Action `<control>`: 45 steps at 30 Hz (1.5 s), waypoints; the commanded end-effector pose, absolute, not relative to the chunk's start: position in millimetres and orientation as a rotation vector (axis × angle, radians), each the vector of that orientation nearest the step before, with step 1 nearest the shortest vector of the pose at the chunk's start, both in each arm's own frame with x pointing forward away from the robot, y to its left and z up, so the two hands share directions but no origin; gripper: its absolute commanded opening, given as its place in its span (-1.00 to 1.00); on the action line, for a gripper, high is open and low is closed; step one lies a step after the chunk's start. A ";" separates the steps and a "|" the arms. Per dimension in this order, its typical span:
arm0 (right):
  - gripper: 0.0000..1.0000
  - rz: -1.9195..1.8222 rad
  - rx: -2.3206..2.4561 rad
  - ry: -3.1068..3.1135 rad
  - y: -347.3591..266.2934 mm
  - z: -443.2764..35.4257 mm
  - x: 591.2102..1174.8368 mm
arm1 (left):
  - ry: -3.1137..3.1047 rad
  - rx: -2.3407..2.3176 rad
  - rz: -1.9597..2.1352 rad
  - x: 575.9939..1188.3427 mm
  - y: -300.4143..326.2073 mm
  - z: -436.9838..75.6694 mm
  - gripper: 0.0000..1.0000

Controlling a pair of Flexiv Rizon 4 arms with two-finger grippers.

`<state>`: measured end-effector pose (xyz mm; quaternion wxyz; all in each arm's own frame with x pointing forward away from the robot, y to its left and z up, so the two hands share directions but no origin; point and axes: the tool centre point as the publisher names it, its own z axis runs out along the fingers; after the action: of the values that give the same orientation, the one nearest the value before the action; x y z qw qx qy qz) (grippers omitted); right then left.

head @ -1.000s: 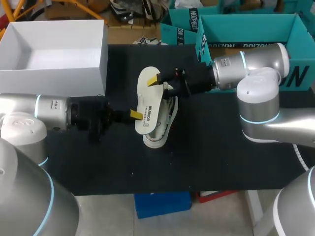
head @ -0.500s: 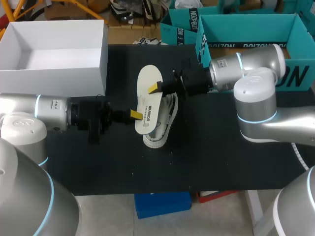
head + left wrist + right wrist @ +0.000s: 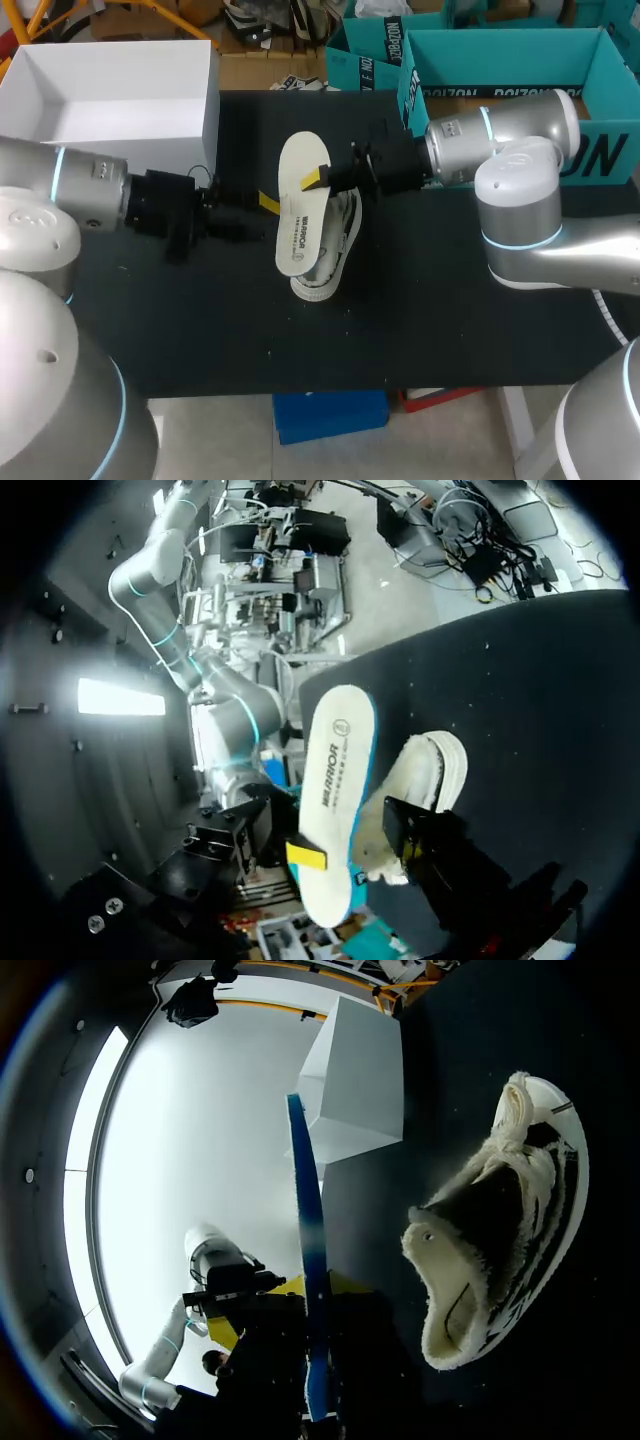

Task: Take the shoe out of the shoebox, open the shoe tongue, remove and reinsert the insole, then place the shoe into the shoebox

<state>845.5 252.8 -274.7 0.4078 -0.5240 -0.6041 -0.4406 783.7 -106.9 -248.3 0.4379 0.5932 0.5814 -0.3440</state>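
At frame centre, your right gripper (image 3: 315, 182) clamps the flat white blue-edged insole (image 3: 297, 230). Its long axis parallels the white fleecy shoe (image 3: 340, 235) lying just to its lower right.

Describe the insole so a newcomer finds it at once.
On the black table, find the white shoe at its middle. The insole is held above it by the right gripper: flat, white, blue-edged, where the shoe is fleecy.

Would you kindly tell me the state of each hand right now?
Left hand: opening, empty.
Right hand: closed on the insole.
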 end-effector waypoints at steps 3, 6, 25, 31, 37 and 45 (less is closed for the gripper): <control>-1.00 -1.113 -1.322 -1.522 254.3 -275.8 845.6 | 1.689 1.832 -0.633 774.3 -99.7 -221.4 1.00; -1.00 -1.113 -1.322 -1.522 254.3 -275.8 845.6 | 1.737 1.886 -0.513 775.9 -104.3 -219.4 1.00; -1.00 -1.113 -1.322 -1.522 254.3 -275.8 845.6 | 1.732 1.880 -0.333 784.3 -128.4 -201.5 1.00; -1.00 -1.113 -1.322 -1.522 254.3 -275.8 845.6 | 1.713 1.898 -0.306 782.6 -130.0 -202.4 1.00; -1.00 -1.113 -1.322 -1.522 254.3 -275.8 845.6 | 1.696 1.944 -0.255 784.2 -137.5 -203.3 1.00; -1.00 -1.113 -1.322 -1.522 254.3 -275.8 845.6 | 1.808 1.966 -0.226 784.6 -142.7 -201.5 1.00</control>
<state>845.4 253.1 -274.5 0.4074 -0.5243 -0.6044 -0.4403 780.5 -135.7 -205.6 0.2528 0.7116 0.6482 -0.0979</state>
